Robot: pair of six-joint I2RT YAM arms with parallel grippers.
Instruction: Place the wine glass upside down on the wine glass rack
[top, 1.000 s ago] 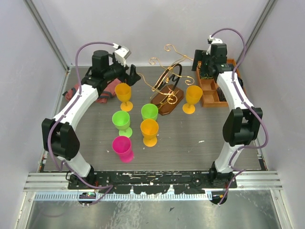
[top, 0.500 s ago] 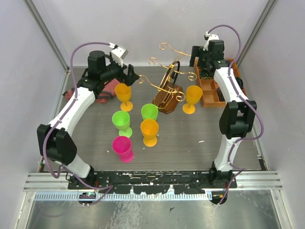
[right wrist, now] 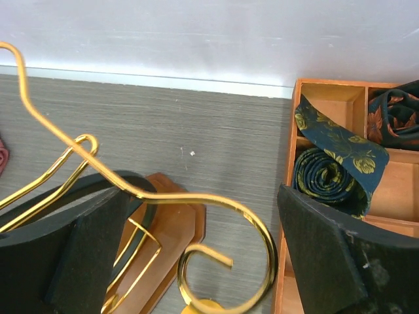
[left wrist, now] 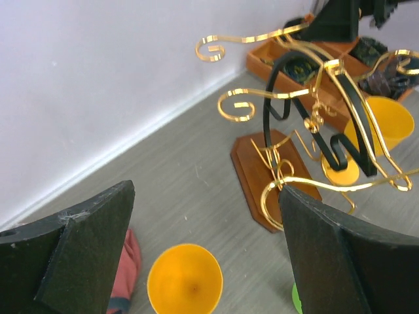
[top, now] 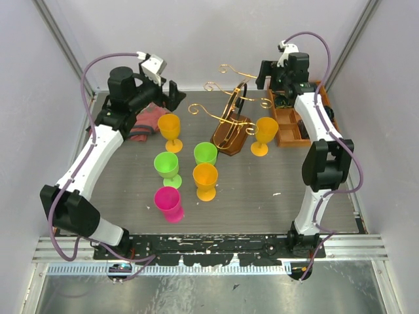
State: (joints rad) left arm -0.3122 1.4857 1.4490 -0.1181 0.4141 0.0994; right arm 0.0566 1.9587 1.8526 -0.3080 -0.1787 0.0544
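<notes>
Back centre of a grey wood-grain table (top: 262, 209), boxed by plain white walls (top: 196, 39) and metal corner posts (top: 64, 46): wine glass rack (top: 230, 127), upright on its wooden base. Coloured wine glasses stand upright nearby, an orange wine glass (top: 169, 126) just left of it. Left gripper (top: 173, 93) is above that glass, jaws spread wide, holding nothing. Right gripper (top: 264, 70) likewise spread above a curled gold arm, near the compartment tray (top: 288, 134).

Top view: wine glass rack (top: 226, 137) at upper centre on the table (top: 294, 186); compartment tray (top: 287, 132) at its right; cloth (top: 145, 122) at upper left; one wine glass (top: 169, 131) left of rack, another wine glass (top: 264, 134) between rack and tray; four wine glasses (top: 205, 178) clustered below, mid-frame.
</notes>
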